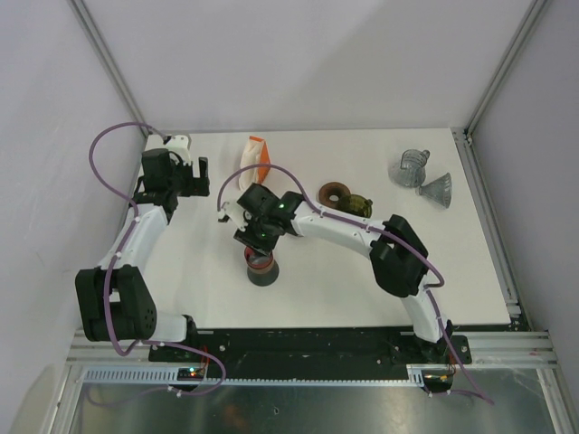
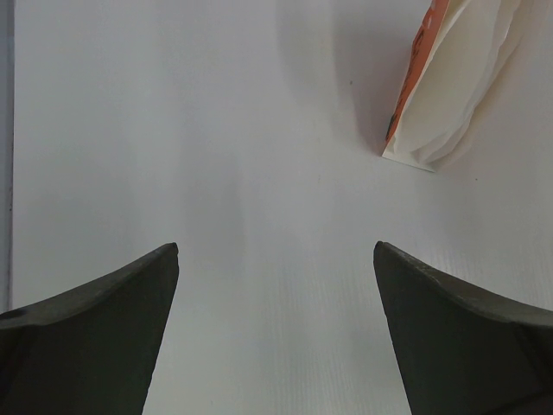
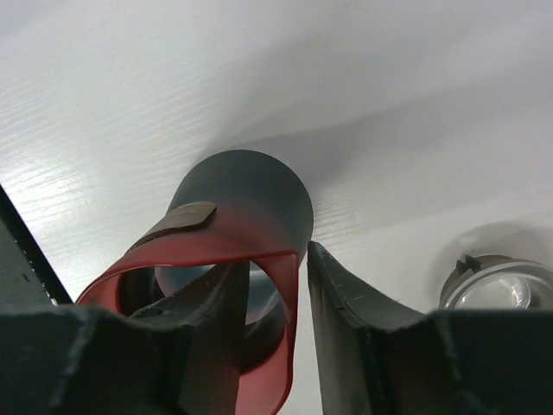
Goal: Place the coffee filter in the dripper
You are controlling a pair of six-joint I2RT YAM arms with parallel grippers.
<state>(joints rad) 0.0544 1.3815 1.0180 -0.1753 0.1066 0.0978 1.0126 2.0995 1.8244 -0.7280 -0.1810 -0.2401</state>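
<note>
From above, my left gripper [image 1: 201,174] hangs spread wide beside the coffee filter pack [image 1: 256,158] at the table's [image 1: 362,289] far side. My right gripper [image 1: 257,242] covers the red dripper [image 1: 263,271], with a brown ring [image 1: 336,193] nearby. Left wrist: the pack lies ahead-right. Right wrist: my fingers [image 3: 346,320] straddle the dripper's wall; I cannot tell whether they pinch it.
</note>
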